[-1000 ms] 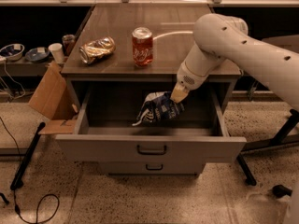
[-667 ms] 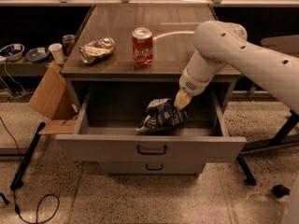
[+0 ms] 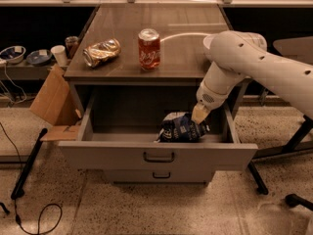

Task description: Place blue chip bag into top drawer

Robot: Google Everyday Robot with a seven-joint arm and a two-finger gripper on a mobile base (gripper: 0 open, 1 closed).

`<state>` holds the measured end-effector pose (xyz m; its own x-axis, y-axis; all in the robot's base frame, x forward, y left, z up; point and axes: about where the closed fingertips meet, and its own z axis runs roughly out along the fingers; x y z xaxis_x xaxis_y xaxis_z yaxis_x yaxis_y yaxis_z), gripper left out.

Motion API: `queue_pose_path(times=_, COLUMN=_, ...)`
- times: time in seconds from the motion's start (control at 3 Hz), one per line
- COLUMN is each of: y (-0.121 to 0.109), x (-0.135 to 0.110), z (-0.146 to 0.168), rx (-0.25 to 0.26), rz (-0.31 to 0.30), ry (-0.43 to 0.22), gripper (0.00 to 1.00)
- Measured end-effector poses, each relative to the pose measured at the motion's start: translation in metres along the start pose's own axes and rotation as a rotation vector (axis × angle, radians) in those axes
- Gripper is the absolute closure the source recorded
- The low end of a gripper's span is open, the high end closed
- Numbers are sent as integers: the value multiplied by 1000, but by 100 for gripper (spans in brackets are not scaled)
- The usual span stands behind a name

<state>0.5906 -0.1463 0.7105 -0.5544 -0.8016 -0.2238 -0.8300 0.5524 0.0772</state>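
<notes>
The top drawer (image 3: 156,155) is pulled open under the brown cabinet top. The blue chip bag (image 3: 180,129), dark navy with white patterning, sits inside it at the right, low behind the drawer front. My gripper (image 3: 196,117) reaches down into the drawer from the right, its tip at the bag's upper right edge. The white arm (image 3: 244,58) comes in from the right above the cabinet's corner. The bag's lower part is hidden by the drawer front.
A red soda can (image 3: 148,49) stands upright on the cabinet top (image 3: 186,38). A crushed gold can (image 3: 101,52) lies to its left. A smaller closed lower drawer (image 3: 160,176) is below. A cardboard box (image 3: 51,104) and cups sit at the left. Chair legs (image 3: 274,170) stand at the right.
The bag and gripper have moved right and lower into the drawer; the bag now sits deeper behind the drawer front.
</notes>
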Motion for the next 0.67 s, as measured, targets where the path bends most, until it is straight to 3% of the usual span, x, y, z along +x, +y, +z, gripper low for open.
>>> queue_pose_path(times=0.33, y=0, x=0, z=1, rx=-4, rz=1, ry=-1, gripper=99)
queue_pose_path(times=0.67, y=1, x=-1, z=1, rx=-6, rz=3, ry=-2, gripper=77)
